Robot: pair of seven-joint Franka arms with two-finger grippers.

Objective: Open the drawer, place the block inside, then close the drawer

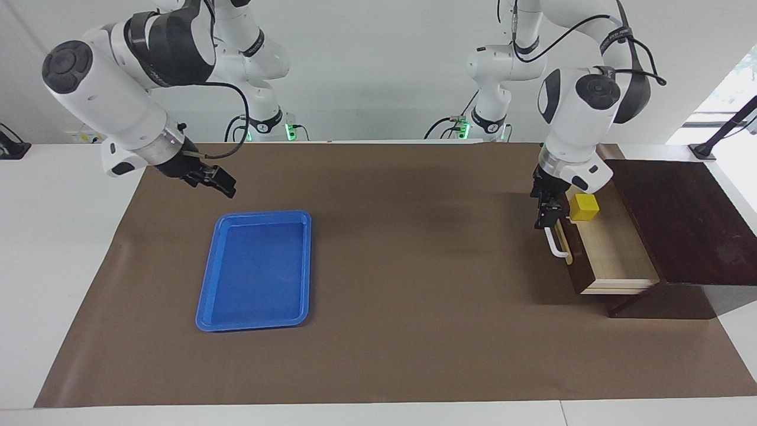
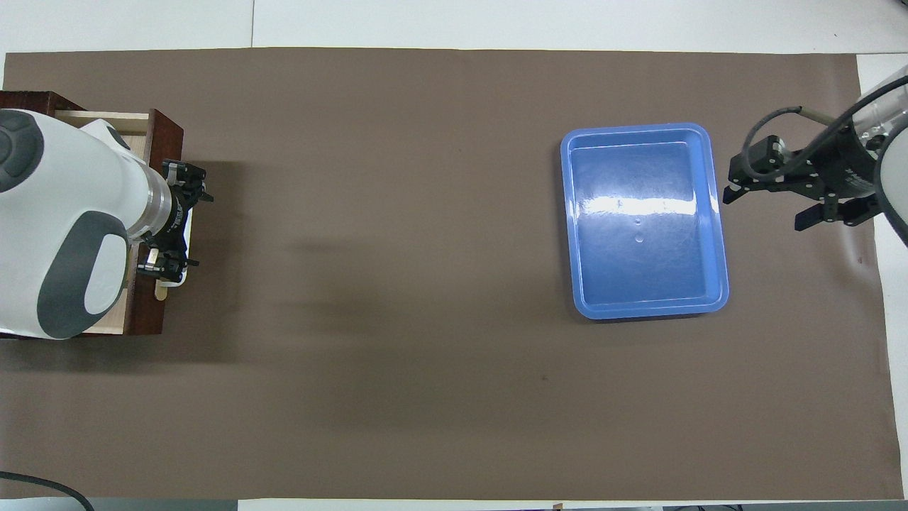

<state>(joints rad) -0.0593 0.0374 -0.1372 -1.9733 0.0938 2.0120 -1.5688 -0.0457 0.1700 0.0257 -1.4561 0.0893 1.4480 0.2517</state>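
Observation:
The dark brown drawer [image 1: 615, 254] [image 2: 164, 128] stands pulled out, its pale inside showing. The yellow block [image 1: 584, 207] rests inside it, close to the front panel and free of any grip; in the overhead view the left arm hides it. My left gripper [image 1: 547, 208] [image 2: 177, 218] is open and hangs at the drawer's front, over the white bar handle [image 1: 556, 247]. Whether it touches the handle I cannot tell. My right gripper [image 1: 214, 179] [image 2: 767, 207] is open and empty, raised over the mat beside the blue tray [image 1: 255, 269] [image 2: 642, 227].
The blue tray lies empty on the brown mat [image 1: 414, 284], toward the right arm's end. The dark cabinet top [image 1: 680, 219] that houses the drawer sits at the left arm's end of the table.

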